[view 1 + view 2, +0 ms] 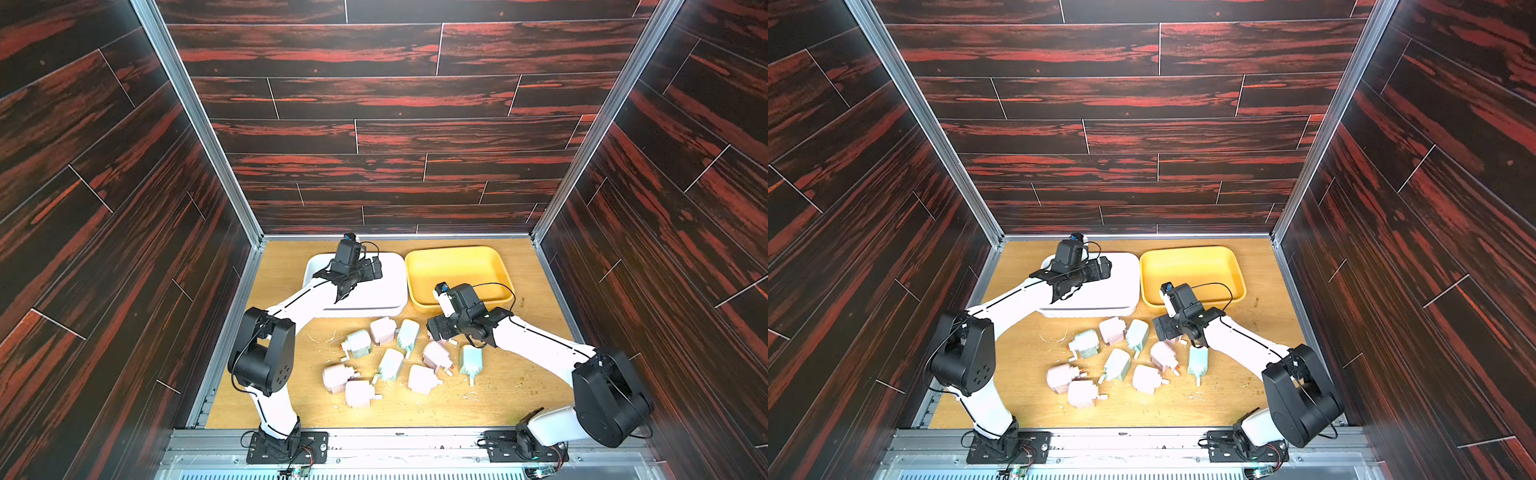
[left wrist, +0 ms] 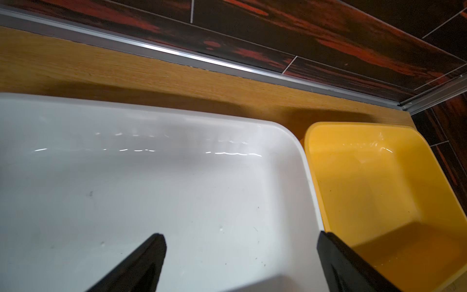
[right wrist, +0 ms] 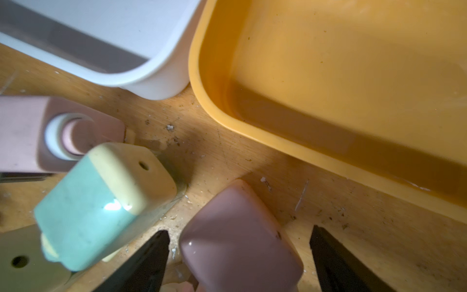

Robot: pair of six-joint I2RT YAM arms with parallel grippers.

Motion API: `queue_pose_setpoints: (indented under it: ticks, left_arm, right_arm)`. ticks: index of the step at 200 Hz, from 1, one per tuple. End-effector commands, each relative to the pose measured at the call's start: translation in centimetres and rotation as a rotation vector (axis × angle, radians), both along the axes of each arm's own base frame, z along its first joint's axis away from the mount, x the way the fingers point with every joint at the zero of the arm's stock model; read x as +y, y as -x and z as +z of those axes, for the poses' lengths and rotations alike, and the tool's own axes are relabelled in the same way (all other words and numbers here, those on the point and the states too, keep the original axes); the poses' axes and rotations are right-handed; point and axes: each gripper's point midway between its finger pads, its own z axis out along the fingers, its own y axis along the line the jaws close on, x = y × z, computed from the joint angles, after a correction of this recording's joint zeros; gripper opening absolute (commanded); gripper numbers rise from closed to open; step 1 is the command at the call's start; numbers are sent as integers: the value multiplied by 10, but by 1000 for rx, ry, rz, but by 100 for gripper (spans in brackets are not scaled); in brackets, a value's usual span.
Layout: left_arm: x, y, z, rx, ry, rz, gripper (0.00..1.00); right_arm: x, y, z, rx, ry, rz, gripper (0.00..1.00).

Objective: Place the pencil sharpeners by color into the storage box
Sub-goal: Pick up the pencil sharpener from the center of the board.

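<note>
Pink and mint pencil sharpeners lie scattered on the wooden table in front of two storage boxes, a white one and a yellow one, both with nothing in them. My right gripper is open and straddles a pink sharpener, with a gap on each side of it. In both top views that sharpener is almost hidden under the right gripper. A mint sharpener lies just beside it. My left gripper hangs open over the white box, holding nothing.
The other sharpeners lie spread between the arms, among them pink ones and mint ones. The yellow box's corner is close beyond the right gripper. Shavings litter the table. Walls close in on three sides.
</note>
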Motion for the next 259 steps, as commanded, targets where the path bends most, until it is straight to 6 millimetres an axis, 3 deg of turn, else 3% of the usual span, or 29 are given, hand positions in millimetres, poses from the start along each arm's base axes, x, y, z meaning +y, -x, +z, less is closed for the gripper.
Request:
queue_pose_setpoints:
  ticks: [1,65,107,162,214,259]
  left_arm:
    - [-13,-4,3,-3,0,-18,100]
    - [-23,-4,0,6,-7,-49,100]
    - [-27,-2,-1,12,-11,-76,100]
    - [-34,2,-2,13,-20,-107,100]
    - [-41,4,1,8,-11,-127,100]
    - [-48,7,2,5,-14,-148,100]
  right_arm:
    - [-12,-2,-7,10,91,-70,91]
    - [-34,-6,-9,19,135,-259,89]
    - [-2,0,-4,14,7,-87,89]
    - [-8,5,-8,23,50,-66,79]
    - [-5,26,-2,77,-20,-41,85]
    - [-19,15,-7,43,75,-95,84]
